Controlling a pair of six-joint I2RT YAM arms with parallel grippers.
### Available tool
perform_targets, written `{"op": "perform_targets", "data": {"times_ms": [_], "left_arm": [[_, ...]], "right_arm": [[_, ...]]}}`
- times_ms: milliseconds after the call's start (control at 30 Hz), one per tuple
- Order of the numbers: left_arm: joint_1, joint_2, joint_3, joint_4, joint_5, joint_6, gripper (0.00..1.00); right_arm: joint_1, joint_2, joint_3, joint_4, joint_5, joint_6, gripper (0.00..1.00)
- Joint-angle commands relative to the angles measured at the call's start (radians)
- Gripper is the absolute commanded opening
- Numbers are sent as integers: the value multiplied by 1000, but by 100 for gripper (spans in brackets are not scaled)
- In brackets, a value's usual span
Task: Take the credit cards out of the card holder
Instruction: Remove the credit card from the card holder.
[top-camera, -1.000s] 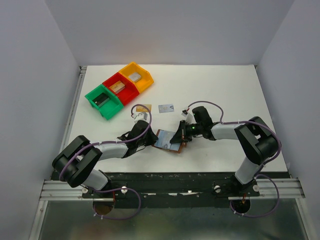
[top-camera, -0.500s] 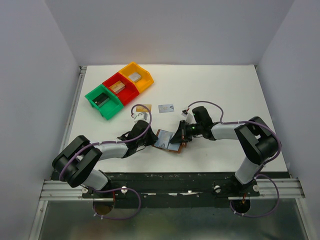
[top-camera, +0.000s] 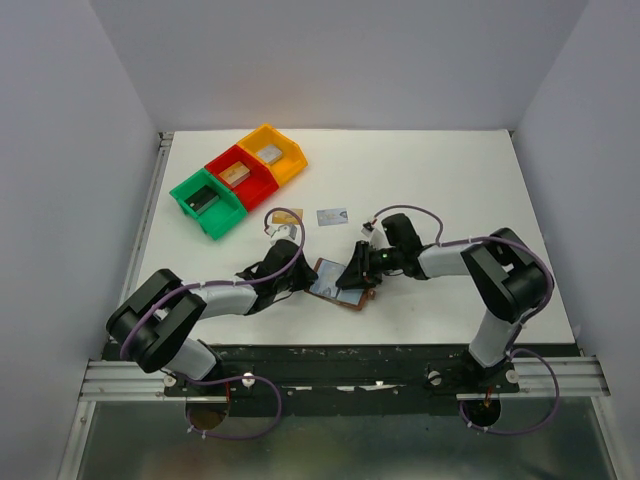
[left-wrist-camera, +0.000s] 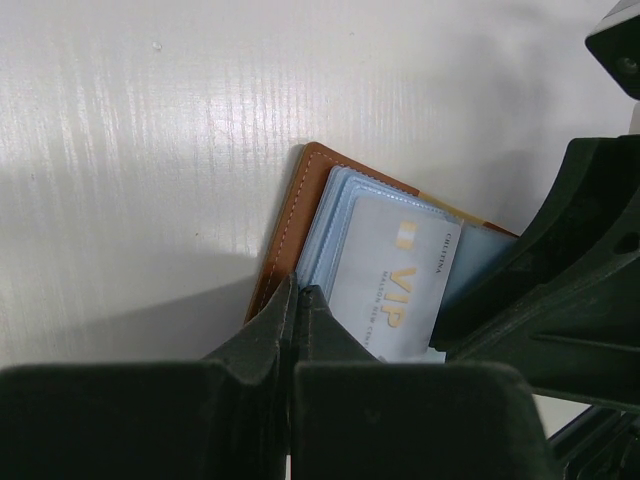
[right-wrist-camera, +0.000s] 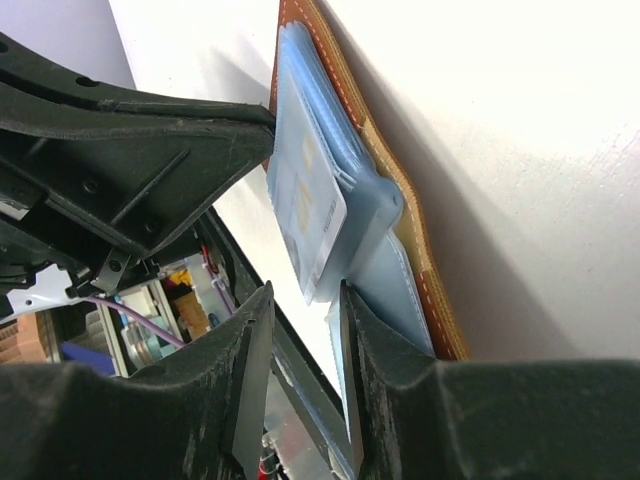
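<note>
**Asker:** Where is the card holder right now?

**Me:** The card holder (left-wrist-camera: 285, 225) lies open on the table (top-camera: 455, 190), near the front edge between my two arms, with its blue inner faces up. My left gripper (left-wrist-camera: 296, 300) is closed with nothing between its fingers. Its tips press down on the brown leather edge on the holder's left side.

**Asker:** And your other one?

**Me:** My right gripper (right-wrist-camera: 305, 335) has its jaws a little apart. A silvery card (left-wrist-camera: 395, 280) with gold lettering sticks partway out of its pocket, and its free corner sits right at the mouth of that gap. As far as I can see, I'm gripping nothing there.

**Asker:** How far along are you?

**Me:** Two cards lie farther back on the table, well apart from the holder: a gold-tan card (top-camera: 287, 216) and a second silvery card (top-camera: 332, 216). I judge the others are tucked inside, but I can't count them from here.

**Asker:** So how do you pull this one cleanly?

**Me:** I'd slide my right fingers further over the free end, one pad above and one below. Then I'd close on the card alone, not on the lip of the pocket. I'd pull flat along the pocket and away from my left gripper, pressing firmly there so the holder can't drag along. If the leather lifts or slides, I'd stop and take a new grip.
</note>
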Motion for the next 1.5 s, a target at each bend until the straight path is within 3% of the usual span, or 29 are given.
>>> {"op": "perform_targets", "data": {"times_ms": [0,700,1467], "left_arm": [[-4,44,-21,-126,16,26,0],[-11,55,-12,-114,30,39,0],[-33,44,-18,-22,87,92,0]], "right_arm": [[-2,32,23,41,-25,32,41],[1,81,22,233,-52,164,40],[48,147,109,171,-14,169,41]]}}
